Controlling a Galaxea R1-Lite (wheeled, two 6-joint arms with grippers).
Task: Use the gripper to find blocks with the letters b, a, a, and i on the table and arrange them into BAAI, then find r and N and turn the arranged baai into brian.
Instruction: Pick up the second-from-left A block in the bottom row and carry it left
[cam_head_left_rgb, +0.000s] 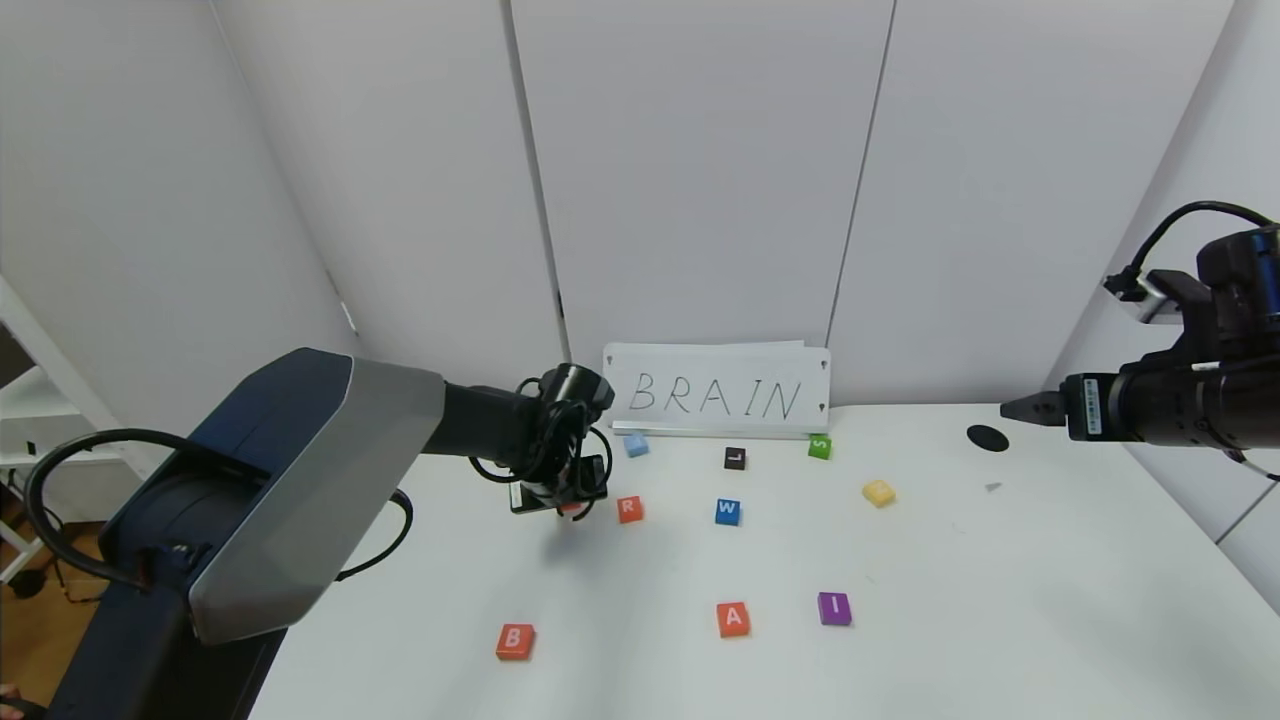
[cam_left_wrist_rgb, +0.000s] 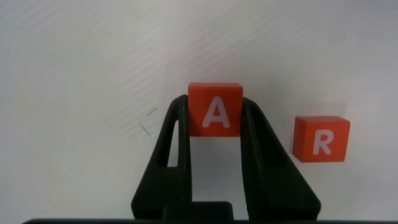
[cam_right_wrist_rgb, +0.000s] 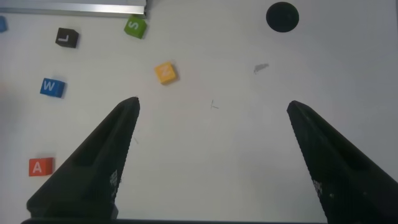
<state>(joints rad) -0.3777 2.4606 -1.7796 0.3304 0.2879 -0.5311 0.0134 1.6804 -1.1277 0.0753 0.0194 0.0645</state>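
Jaws of your left gripper (cam_left_wrist_rgb: 216, 118) pinch an orange-red A block (cam_left_wrist_rgb: 215, 109) between two black, matte tapered fingers (cam_left_wrist_rgb: 171, 146), one pressed on each side face; white counter (cam_left_wrist_rgb: 74, 68) shows below it. Jaws of your right gripper (cam_right_wrist_rgb: 211, 109) stand spread wide with nothing between them.

Landmark: the R block (cam_head_left_rgb: 629, 509), a small square orange-red tile with a white letter.
- Held A: just beside R on the robot's left. In the head view it is mostly hidden behind the wrist and cables; only an orange sliver shows.
- B block (cam_head_left_rgb: 515, 641): nearer the robot than R, to the left, flat on the counter.
- Second A (cam_head_left_rgb: 733, 619) and purple I (cam_head_left_rgb: 834, 608): nearer the robot than R, to the right, side by side but apart.
- Blue W tile (cam_head_left_rgb: 728, 511): level with R, to the right.
- Yellow tile (cam_head_left_rgb: 878, 492): farther right than W; its letter is too pale to read.
- Black L (cam_head_left_rgb: 735, 458), green S (cam_head_left_rgb: 819, 447), light blue tile (cam_head_left_rgb: 636, 445): behind R, near the paper sign (cam_head_left_rgb: 716, 396) hand-lettered BRAIN. The light blue tile's letter cannot be made out.
- Right gripper: well to the right of R, above the counter near a black round hole (cam_head_left_rgb: 987, 437).

All tiles look smooth, with crisp edges. The counter is smooth and white.
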